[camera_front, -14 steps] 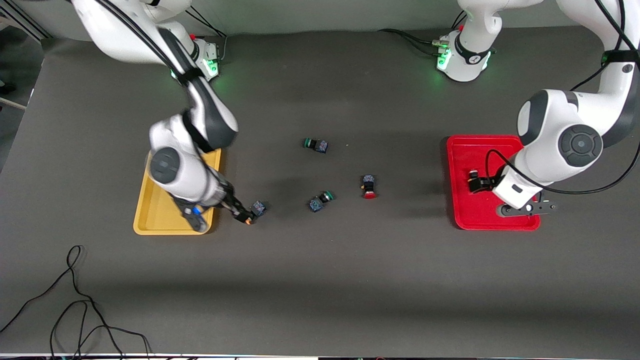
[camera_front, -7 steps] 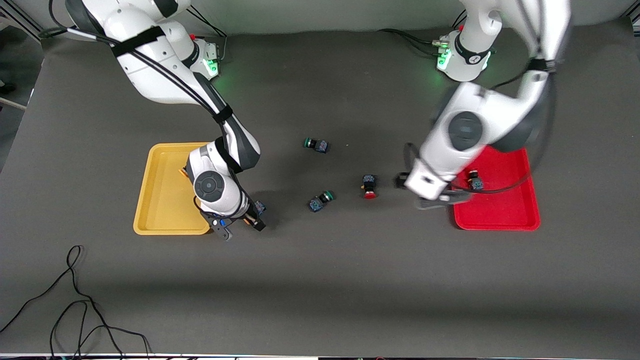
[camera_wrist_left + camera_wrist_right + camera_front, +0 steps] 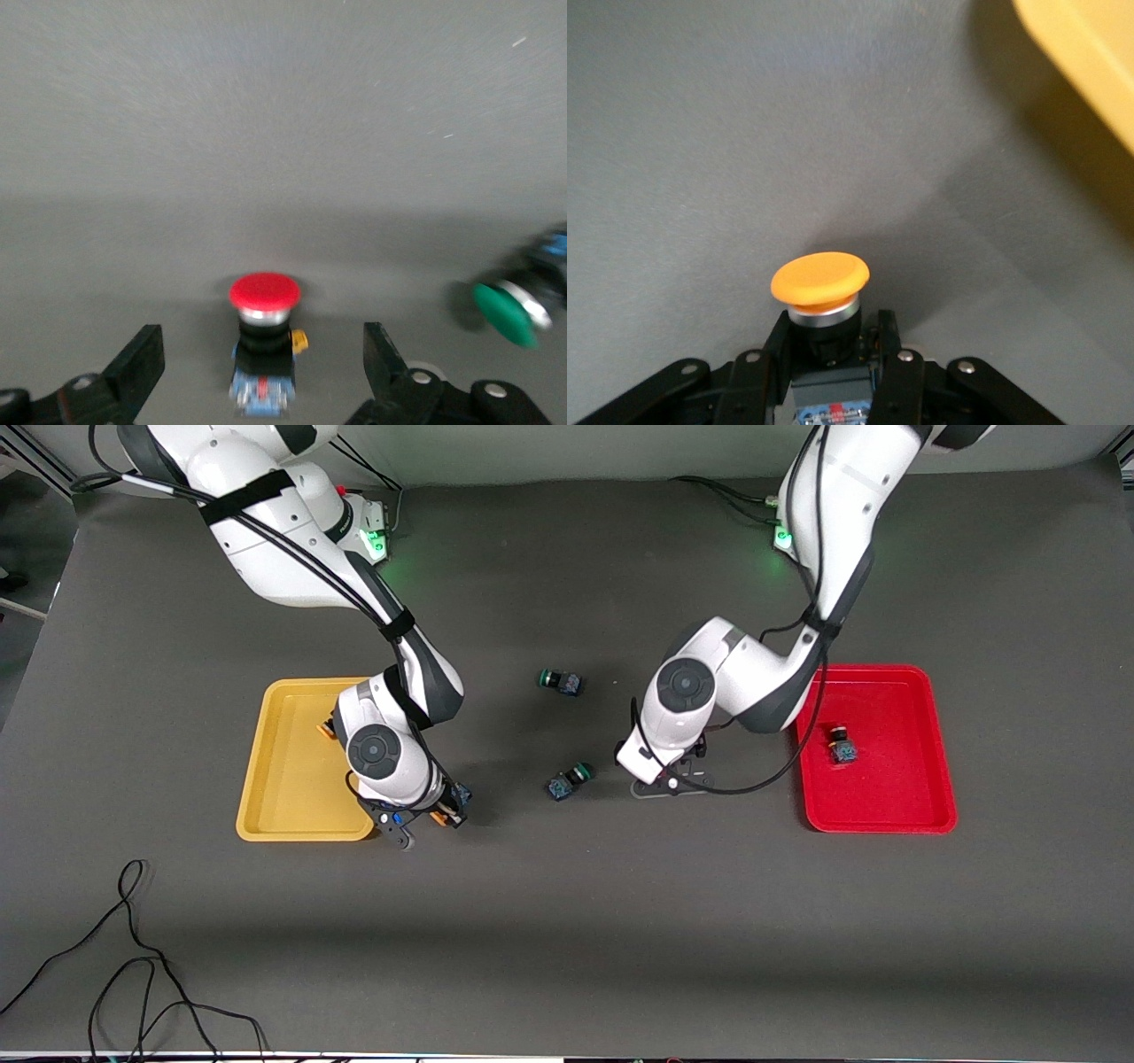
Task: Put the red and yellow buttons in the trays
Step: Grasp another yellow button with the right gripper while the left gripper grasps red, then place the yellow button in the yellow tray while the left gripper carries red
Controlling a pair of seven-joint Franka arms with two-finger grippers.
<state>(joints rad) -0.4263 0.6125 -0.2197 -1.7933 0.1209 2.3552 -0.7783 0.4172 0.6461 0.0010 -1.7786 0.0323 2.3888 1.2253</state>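
The right gripper [image 3: 434,815] sits low at the table just beside the shallow yellow plastic tray [image 3: 283,815], off the tray's corner that is nearer the front camera and toward the table's middle. Its fingers [image 3: 899,376] are closed tight on the dark blocky body of an orange-yellow-capped push button [image 3: 820,279], the cap pointing out ahead of the jaws. A second orange-capped button [image 3: 326,730] lies inside the yellow tray, mostly hidden under the right arm's wrist.

The left gripper [image 3: 666,784] is coming down above mid-table, between the two trays. In the left wrist view its two black fingers [image 3: 137,367] stand wide apart on either side of a red-capped push button [image 3: 264,297] with a blue-black body, touching neither flank; the button lies between them with its cap pointing away from the wrist. The wrist hides this button in the front view.

A green-capped button [image 3: 568,779] lies just beside the left gripper, toward the right arm's end of the table. Another green-capped button [image 3: 560,682] lies at about 12 o'clock from it, farther from the front camera.

The shallow red plastic tray [image 3: 921,815] lies toward the left arm's end and holds one dark-bodied, red-capped button [image 3: 841,747] near its edge facing mid-table.
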